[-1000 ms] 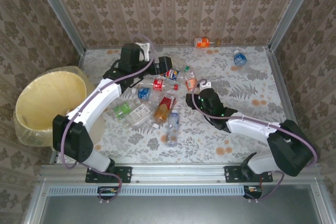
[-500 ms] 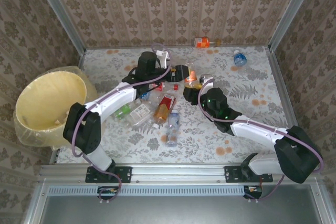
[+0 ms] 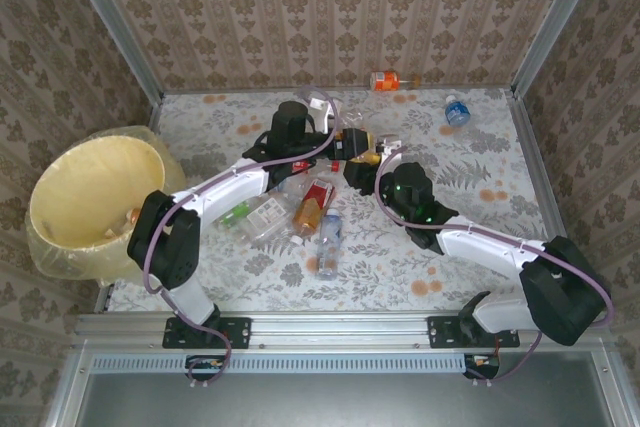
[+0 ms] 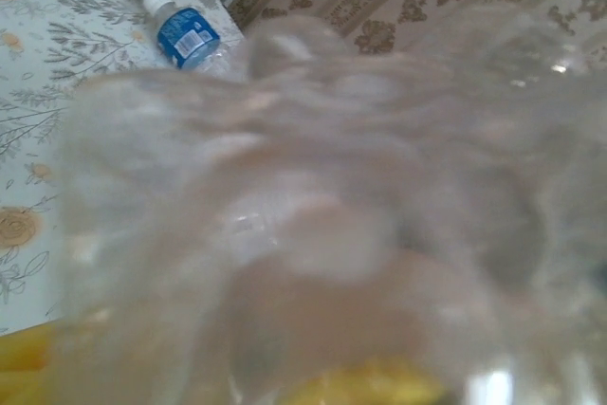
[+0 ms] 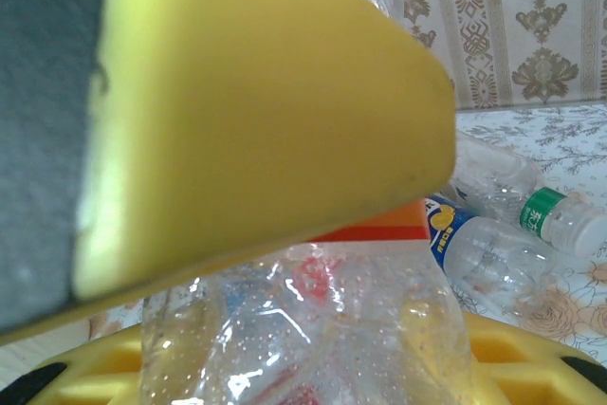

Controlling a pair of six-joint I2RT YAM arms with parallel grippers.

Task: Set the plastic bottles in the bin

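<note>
I was in the handing-over step, with both hands held well above the heap of bottles [image 3: 300, 202] in the middle of the table [image 3: 470, 247]. My right hand [image 3: 360, 171] was closed on a red-label bottle [image 5: 313, 329]. From the wrist I saw its clear, crinkled body pinched between that hand's two yellow fingers at the lower left and right. My left hand [image 3: 350, 143] hung just beside it over the far edge of the heap. The same clear bottle [image 4: 322, 215] sat so close to that wrist's camera that everything blurred. I could not tell whether those fingers were shut on it or stood apart around it.

The bin [image 3: 80, 197] stood well apart, off the table's left edge, on my left arm's side. Most bottles lay on the table. Two lay away from the heap near the far wall, an orange-label bottle [image 3: 385, 80] and a blue-label bottle [image 3: 455, 110].

As I judged it, the next move called for closing my left hand on the bottle and opening my right hand to let it go. The bin was on my left arm's side, so that arm had to take the bottle there. My left hand needed a sure hold first, since such thin plastic would likely buckle and slip
</note>
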